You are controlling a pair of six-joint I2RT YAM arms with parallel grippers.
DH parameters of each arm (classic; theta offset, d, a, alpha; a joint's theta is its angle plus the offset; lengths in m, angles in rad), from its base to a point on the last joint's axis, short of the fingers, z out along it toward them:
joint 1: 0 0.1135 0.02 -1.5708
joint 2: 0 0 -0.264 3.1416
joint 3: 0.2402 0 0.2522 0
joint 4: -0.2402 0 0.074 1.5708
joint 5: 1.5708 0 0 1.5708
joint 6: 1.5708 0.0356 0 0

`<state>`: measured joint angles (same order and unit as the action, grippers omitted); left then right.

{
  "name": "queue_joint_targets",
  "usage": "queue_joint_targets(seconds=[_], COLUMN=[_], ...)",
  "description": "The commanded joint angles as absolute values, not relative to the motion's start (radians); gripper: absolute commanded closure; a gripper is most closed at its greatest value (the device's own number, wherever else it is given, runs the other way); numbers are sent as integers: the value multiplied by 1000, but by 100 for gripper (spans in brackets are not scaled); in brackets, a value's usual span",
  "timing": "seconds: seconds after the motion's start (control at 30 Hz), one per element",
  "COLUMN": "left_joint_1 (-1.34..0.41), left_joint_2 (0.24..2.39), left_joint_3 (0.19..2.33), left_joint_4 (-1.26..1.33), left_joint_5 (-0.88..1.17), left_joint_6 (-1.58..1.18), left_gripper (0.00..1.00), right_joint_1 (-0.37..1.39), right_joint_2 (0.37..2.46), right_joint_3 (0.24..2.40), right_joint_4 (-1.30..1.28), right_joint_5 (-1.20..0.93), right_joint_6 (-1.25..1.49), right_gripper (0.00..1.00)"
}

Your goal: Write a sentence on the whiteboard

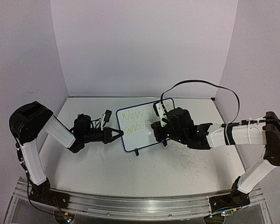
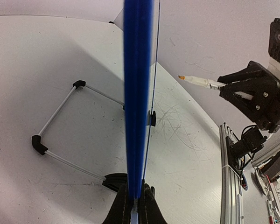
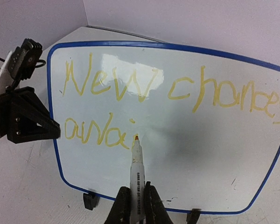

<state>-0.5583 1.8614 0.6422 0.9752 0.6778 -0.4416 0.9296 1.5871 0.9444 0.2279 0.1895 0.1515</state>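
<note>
The left arm and right arm share white links between bulky black joint housings, the left hand and right hand are matt black with slim fingers, and a black cable loops from the right wrist.

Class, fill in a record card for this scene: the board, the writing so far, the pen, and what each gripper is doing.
Board: whiteboard, blue frame, standing
Writing: sentence in pale yellow, "New chances" above an unfinished "awai"
Pen: marker, tip pointing just after the last letter; the left wrist view shows a gap to the board
Left arm: left gripper shut on the whiteboard's side edge
Right arm: right gripper shut on the marker
</note>
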Motion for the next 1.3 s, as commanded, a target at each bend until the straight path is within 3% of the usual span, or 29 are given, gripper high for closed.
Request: queue_joint_targets(seconds=[0.0, 0.73, 1.27], left_joint_1=[-568, -568, -568], left_joint_2=[1842, 1843, 1839], left_joint_3=[669, 670, 667], left_joint_4=[905, 894, 891], left_joint_5=[663, 662, 658], left_joint_6=[-423, -412, -408], left_gripper=[100, 100, 100], right_joint_1=[906, 900, 904], right_joint_2=[1611, 1694, 1666], right_joint_3=[997, 1058, 979], right_joint_4=[256, 285, 262], right_joint_5=[208, 236, 218], right_joint_6=[142, 111, 141], right_gripper=[100, 100, 100])
